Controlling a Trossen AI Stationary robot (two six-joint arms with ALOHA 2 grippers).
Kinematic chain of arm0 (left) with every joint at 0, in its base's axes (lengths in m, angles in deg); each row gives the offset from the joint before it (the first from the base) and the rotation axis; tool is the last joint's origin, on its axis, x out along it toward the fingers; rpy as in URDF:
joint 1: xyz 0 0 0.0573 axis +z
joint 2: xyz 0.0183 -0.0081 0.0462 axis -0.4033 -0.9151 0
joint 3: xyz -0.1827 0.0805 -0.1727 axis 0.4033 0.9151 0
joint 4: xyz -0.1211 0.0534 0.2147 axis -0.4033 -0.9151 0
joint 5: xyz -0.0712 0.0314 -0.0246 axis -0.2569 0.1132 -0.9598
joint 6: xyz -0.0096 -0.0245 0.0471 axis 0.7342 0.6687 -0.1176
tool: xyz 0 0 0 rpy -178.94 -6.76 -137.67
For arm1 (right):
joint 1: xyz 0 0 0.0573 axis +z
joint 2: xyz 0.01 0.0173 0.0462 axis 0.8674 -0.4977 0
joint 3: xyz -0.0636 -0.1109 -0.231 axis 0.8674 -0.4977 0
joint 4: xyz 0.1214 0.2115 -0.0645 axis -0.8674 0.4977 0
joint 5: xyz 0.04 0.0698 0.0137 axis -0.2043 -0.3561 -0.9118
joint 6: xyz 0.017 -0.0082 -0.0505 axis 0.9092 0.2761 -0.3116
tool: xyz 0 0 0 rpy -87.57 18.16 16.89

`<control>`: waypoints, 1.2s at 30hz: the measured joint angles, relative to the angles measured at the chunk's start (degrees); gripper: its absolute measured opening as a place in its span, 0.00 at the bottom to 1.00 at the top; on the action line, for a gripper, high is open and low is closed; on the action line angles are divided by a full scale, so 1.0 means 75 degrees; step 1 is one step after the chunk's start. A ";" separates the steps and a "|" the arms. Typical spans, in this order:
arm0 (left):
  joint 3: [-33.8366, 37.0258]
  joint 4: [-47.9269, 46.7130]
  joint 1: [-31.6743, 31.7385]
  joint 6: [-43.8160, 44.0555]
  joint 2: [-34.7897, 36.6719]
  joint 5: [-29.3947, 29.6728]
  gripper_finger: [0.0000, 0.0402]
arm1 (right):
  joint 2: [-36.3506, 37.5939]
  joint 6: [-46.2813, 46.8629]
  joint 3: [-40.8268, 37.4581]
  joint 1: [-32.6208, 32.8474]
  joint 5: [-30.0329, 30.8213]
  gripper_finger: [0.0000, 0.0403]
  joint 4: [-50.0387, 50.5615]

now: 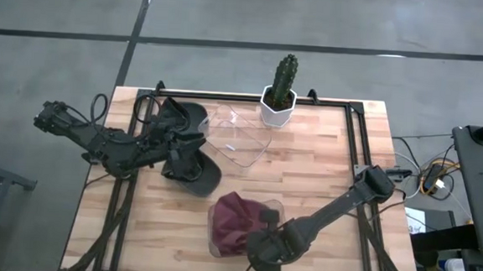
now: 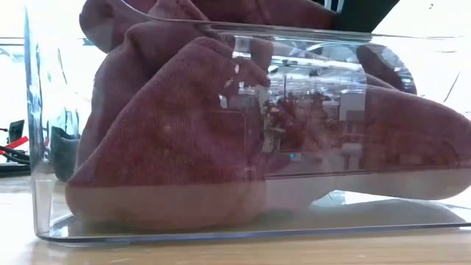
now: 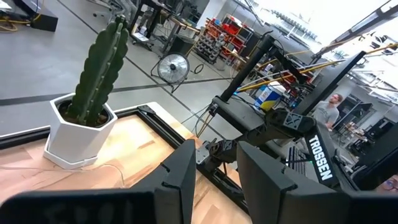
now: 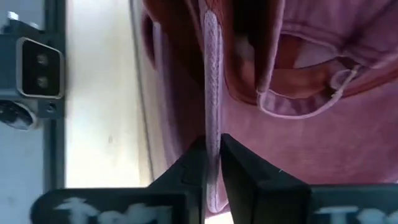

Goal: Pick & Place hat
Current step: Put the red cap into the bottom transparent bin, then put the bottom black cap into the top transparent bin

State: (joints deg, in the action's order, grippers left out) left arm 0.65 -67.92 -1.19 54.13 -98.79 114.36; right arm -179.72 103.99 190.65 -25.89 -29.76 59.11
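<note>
Maroon hat [image 1: 235, 220] fills clear bin [image 1: 214, 250], right tool [image 4: 212, 163] pinching its brim.

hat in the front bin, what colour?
Maroon hat, in the clear bin, pinched by the right hand. The low view shows it best.

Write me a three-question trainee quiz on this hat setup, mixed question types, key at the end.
1. True or false: the right claw is pinching an edge of the maroon hat.
2. Multiple choice: the maroon hat lies in
A. the cactus pot
B. a clear container at the table's near edge
C. the bare table top
3. Fill in: the left claw is high above the ___.

Key: 1 true; 2 B; 3 table.
</note>
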 joint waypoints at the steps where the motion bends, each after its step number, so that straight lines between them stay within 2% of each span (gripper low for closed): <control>1: 0.0000 -0.0020 0.0002 0.0000 0.0000 0.0002 0.27 | 0.0000 0.0007 0.0000 0.0000 -0.0016 0.10 -0.0060; 10: 0.0009 -0.0136 0.0015 0.0000 0.0000 0.0002 0.27 | 0.0318 0.0059 0.0000 0.0000 -0.0190 0.33 -0.0388; 14: 0.0009 -0.0148 0.0015 0.0071 0.0000 -0.0003 0.27 | 0.0544 0.0123 0.0000 0.0000 -0.0814 0.45 -0.0333; 17: 0.0012 -0.0242 0.0015 0.0609 -0.0002 -0.0022 0.27 | 0.0873 0.0342 -0.0003 0.0000 -0.1269 0.51 -0.0331; 21: 0.0012 -0.1005 0.0015 0.1966 -0.0005 -0.0024 0.27 | 0.1409 0.0729 -0.0003 0.0001 -0.1199 0.53 -0.0291; 25: 0.0012 -0.2693 0.0015 0.4116 -0.0013 -0.0332 0.27 | 0.1896 0.0954 -0.0006 -0.0043 -0.0798 0.53 -0.0146; 30: 0.0017 -0.4569 -0.0082 0.7356 -0.0327 -0.1028 0.27 | 0.2420 0.0909 -0.0005 -0.0086 0.0277 0.53 -0.0126; 36: 0.0026 -0.4769 -0.0181 0.8625 -0.0955 -0.1094 0.27 | 0.2898 0.0954 -0.0006 -0.0299 0.1420 0.53 -0.0096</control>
State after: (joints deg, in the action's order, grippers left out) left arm 0.85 -103.69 -2.55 118.82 -105.96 106.15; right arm -157.98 111.14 190.61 -28.14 -19.11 58.39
